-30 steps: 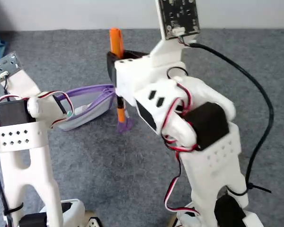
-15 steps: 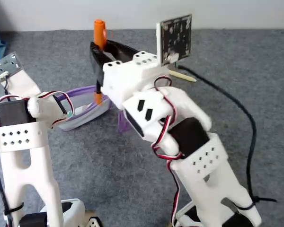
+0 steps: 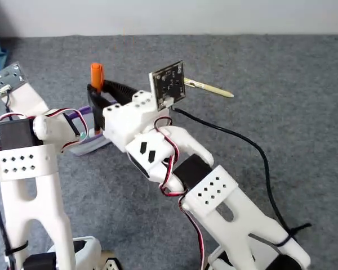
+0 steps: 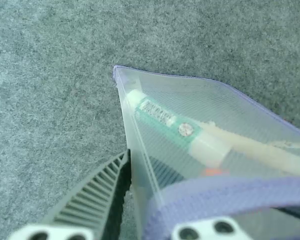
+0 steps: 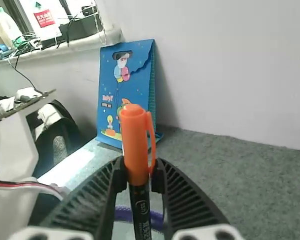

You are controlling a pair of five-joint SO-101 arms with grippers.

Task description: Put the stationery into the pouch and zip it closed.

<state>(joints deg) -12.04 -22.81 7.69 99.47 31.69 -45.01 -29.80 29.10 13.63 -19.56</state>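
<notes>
A clear mesh pouch point(image 4: 200, 125) with a purple zip edge point(image 4: 225, 192) holds a green-and-white marker point(image 4: 165, 120) and a cream pen point(image 4: 260, 150). My left gripper point(image 4: 135, 180) is shut on the pouch's rim and holds it up. In the high view the pouch point(image 3: 81, 145) peeks out between the two arms. My right gripper point(image 3: 98, 101) is shut on an upright orange marker point(image 3: 96, 73), right over the pouch; the same marker point(image 5: 136, 145) stands between the right fingers. A small orange tip point(image 4: 212, 171) shows inside the pouch.
Another cream pen point(image 3: 209, 88) lies on the grey carpet at the back, right of the arms. A blue gift bag point(image 5: 127, 95) leans on the wall at the far left. The right arm's cable point(image 3: 253, 152) trails over the carpet.
The right arm has swung left and lower with the orange marker, from beside the pouch to above its opening. The left arm has kept still with the pouch.
</notes>
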